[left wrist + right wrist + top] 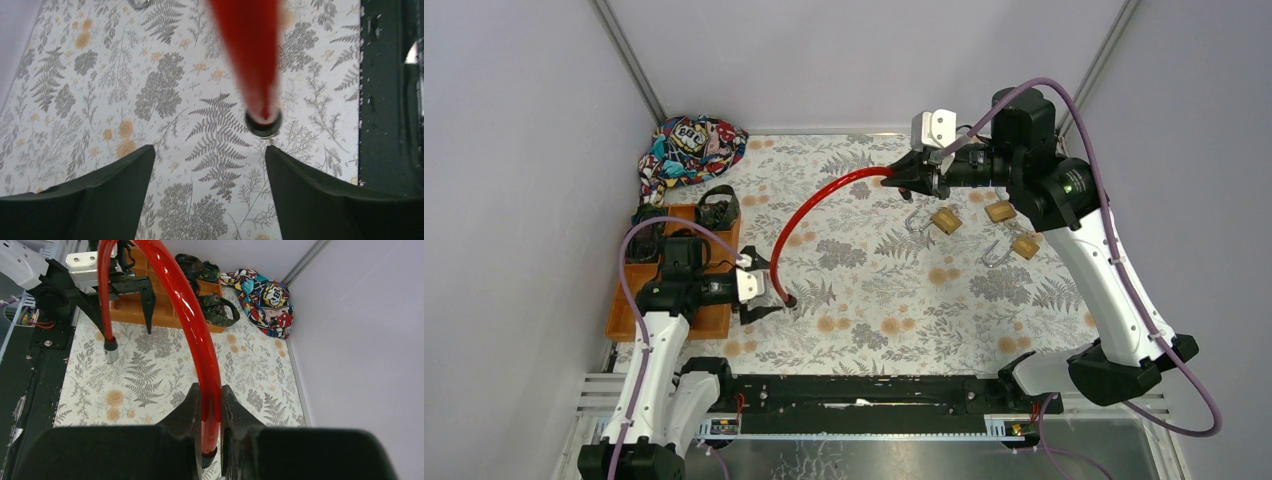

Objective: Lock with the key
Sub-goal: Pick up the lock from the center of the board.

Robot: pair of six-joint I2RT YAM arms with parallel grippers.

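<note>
A red cable lock (809,205) arcs above the floral table. My right gripper (892,181) is shut on one end of it; in the right wrist view the red cable (197,330) runs between my fingers (190,407). The other end, a black tip (791,300), hangs well above the cloth between the fingers of my left gripper (770,288), which is open; it shows in the left wrist view (263,122) just past my fingertips (142,157). Three brass padlocks (946,220) lie near the right arm. No key shows.
An orange tray (719,318) with black straps stands at the left, beside a colourful cloth bag (689,148). A black rail (874,392) runs along the table's near edge. Grey walls close in the sides and back.
</note>
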